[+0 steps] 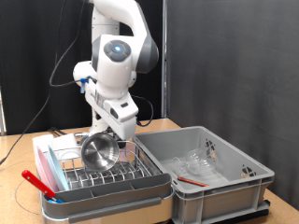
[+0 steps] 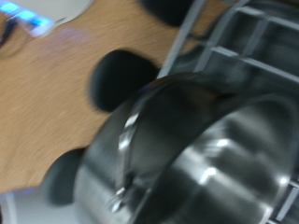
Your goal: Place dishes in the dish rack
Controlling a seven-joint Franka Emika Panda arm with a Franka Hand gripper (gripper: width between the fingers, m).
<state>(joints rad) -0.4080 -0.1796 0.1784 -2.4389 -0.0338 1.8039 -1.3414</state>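
A shiny steel bowl (image 1: 98, 149) rests tilted on its side in the silver wire dish rack (image 1: 107, 175), which sits in a white tray (image 1: 112, 198) at the exterior view's lower left. My gripper (image 1: 112, 133) is right over the bowl and open. In the blurred wrist view the bowl (image 2: 201, 159) fills most of the picture, with two dark fingers (image 2: 124, 79) to its left and rack wires (image 2: 248, 42) beyond. A clear glass vessel lies in the grey crate. A light blue plate shows.
The large grey crate (image 1: 238, 159) stands to the right of the rack and also holds a thin red item (image 1: 187, 179). A red utensil (image 1: 37, 179) lies along the rack's left edge. Both stand on a wooden table (image 1: 42, 142). Black curtains hang behind.
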